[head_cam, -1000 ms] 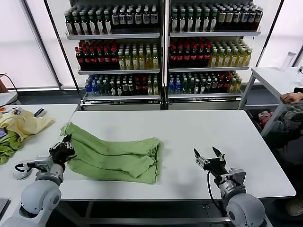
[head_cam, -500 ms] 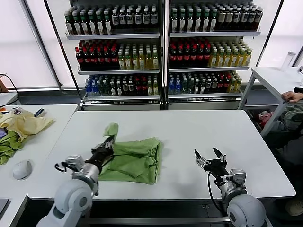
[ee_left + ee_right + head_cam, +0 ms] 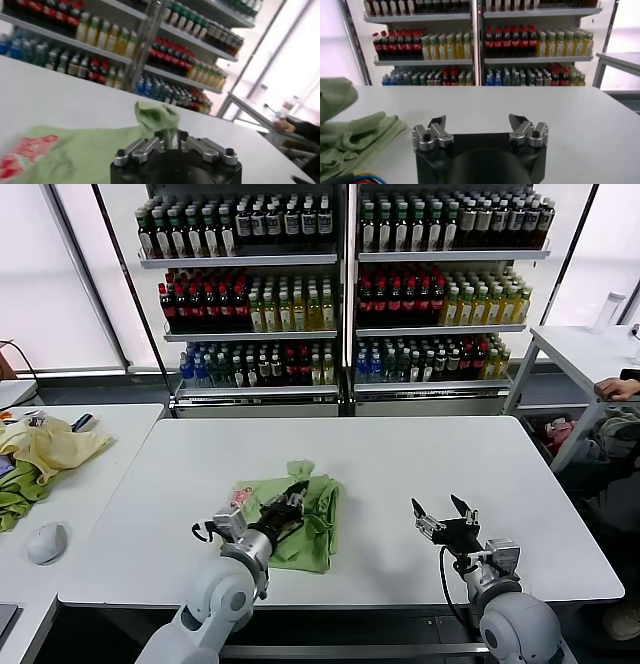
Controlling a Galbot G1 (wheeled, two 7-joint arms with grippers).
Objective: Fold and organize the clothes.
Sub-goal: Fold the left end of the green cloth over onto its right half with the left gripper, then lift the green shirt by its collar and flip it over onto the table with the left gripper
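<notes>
On the white table (image 3: 400, 474), a fold of the green polo shirt (image 3: 315, 519) is being released by the opening left gripper (image 3: 292, 502) above the bunched shirt, while the right gripper (image 3: 440, 516) is held open, empty, beside it.

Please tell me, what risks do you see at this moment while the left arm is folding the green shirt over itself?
1. The left gripper is opening around only a small bunch of the light green polo shirt, so the fabric may slip out before the fold is laid.
2. The fabric under the carried edge looks wrinkled, so the fold may end uneven.
3. The right gripper waits open, apart from the shirt, so nothing pins it against sliding on the white table.
</notes>
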